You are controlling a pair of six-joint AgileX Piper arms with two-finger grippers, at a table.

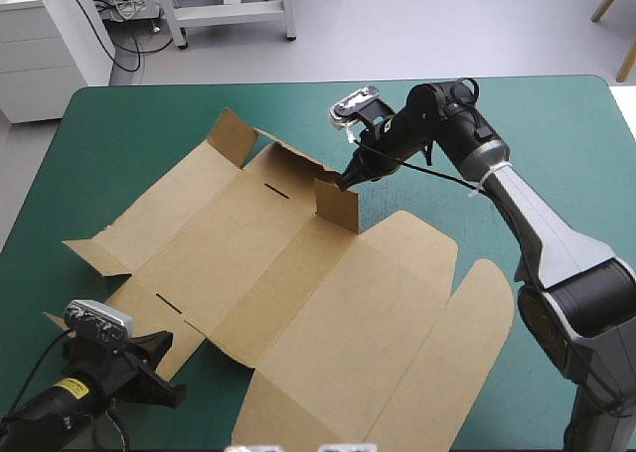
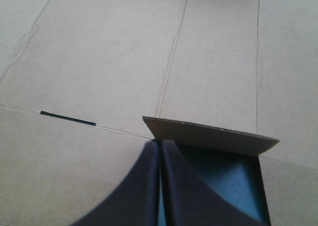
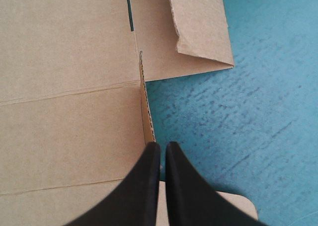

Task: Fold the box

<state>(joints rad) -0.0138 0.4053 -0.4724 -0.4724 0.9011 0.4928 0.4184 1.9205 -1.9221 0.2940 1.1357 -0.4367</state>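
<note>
**Item:** box (image 1: 298,273), 1 cut sheet of brown board, lying across the middle of the teal-green tabletop (image 1: 537,124). It runs from the far-left area down to the near edge.

**Condition:** almost wholly flat. The rounded lid panels (image 1: 417,313) lie flat toward the near right. 2 slots show in the base creases, the far slot (image 1: 277,191) and the near slot (image 1: 167,304).

**Raised parts:** 2 seen.
- The small flap (image 1: 336,206) on the far side stands upright.
- The corner flap (image 1: 231,134) at the far left tilts up.

**Right gripper** (image 1: 347,182): at the top edge of the small flap. In the right wrist view, the right gripper (image 3: 162,146) has its black fingers all but together. The flap's corrugated edge (image 3: 145,97) runs straight in between them, but it is not clamped on the board.

**Left gripper** (image 1: 167,371): at the sheet's near-left edge. In the left wrist view, the left gripper (image 2: 160,145) has its fingers nearly meeting at the corner of a lifted flap (image 2: 208,139), with teal-green cover showing beneath. It is not pinching that flap.

**Progress, as judged:** early. Done: 1 end flap stood up. Left to do:
- raise the long walls
- fold in the other flaps
- tuck the tabs into the slots

No tray shape exists yet.
</note>
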